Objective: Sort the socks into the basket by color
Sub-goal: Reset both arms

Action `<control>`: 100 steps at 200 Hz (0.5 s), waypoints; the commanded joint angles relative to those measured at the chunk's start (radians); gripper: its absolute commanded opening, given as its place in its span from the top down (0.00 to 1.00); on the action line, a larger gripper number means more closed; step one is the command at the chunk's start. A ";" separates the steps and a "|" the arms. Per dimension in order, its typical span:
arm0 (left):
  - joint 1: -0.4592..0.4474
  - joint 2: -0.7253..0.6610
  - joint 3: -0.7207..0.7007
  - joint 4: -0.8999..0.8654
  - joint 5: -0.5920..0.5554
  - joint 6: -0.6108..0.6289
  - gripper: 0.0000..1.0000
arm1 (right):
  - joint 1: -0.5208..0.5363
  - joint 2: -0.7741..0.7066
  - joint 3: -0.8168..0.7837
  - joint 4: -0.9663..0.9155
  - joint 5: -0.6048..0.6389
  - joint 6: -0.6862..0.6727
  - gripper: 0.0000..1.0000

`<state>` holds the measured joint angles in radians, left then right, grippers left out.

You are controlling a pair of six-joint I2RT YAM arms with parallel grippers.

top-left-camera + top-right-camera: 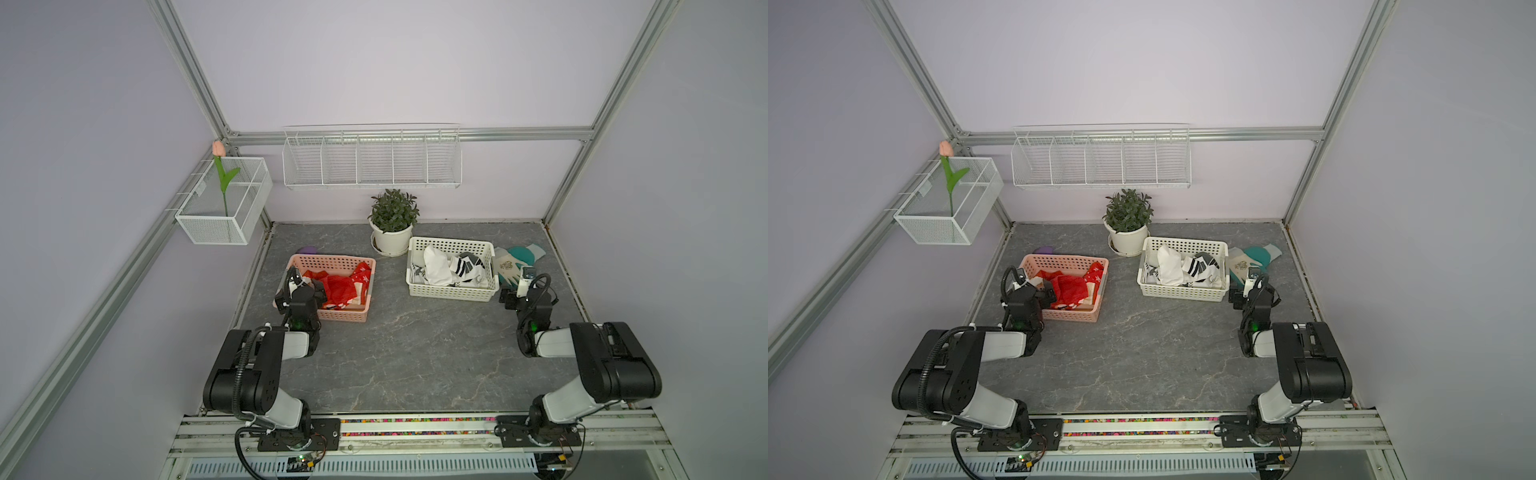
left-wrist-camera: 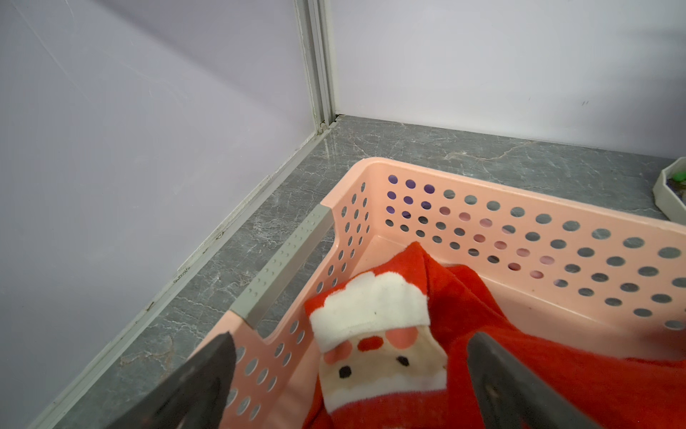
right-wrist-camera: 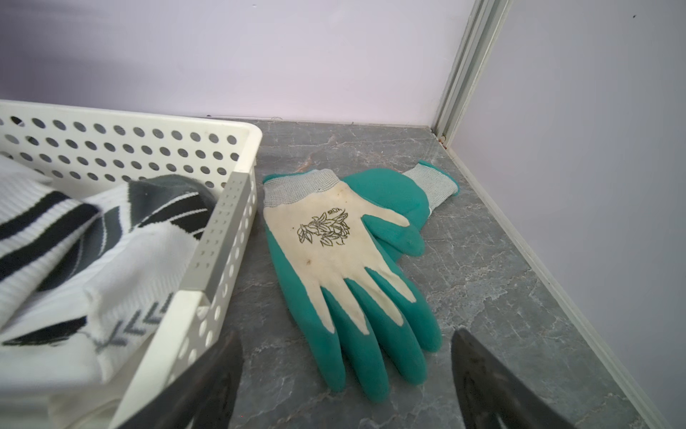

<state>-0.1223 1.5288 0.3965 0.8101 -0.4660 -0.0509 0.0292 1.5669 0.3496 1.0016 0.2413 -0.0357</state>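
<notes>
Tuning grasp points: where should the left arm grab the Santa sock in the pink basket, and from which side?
Pinch the Santa sock at the red fold beside its white hat band, coming straight down. It lies near the handle-end wall of the pink basket, so walls likely block sideways approaches; the fold looks raised, easy to pinch. The left gripper hangs open over it.

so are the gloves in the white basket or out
Out. The gloves lie on the table beside the white basket, outside its wall; striped socks lie inside.
</notes>
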 commanded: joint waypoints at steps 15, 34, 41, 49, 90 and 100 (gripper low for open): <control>0.006 -0.008 0.018 0.006 0.007 -0.009 0.01 | -0.002 -0.013 0.002 -0.032 -0.029 0.016 0.11; 0.006 -0.009 0.017 0.005 0.007 -0.009 0.01 | -0.006 -0.013 0.003 -0.037 -0.033 0.017 0.11; 0.006 -0.009 0.017 0.005 0.008 -0.008 0.01 | -0.005 -0.013 0.002 -0.037 -0.034 0.016 0.11; 0.006 -0.009 0.017 0.005 0.008 -0.008 0.01 | -0.005 -0.014 0.003 -0.036 -0.034 0.017 0.11; 0.007 -0.007 0.020 0.004 0.008 -0.010 0.01 | -0.005 -0.016 0.001 -0.032 -0.034 0.017 0.11; 0.007 -0.008 0.021 0.003 0.009 -0.010 0.01 | -0.005 -0.015 0.000 -0.031 -0.033 0.016 0.11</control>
<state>-0.1223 1.5288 0.3965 0.8101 -0.4656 -0.0509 0.0277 1.5669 0.3496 0.9550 0.2153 -0.0254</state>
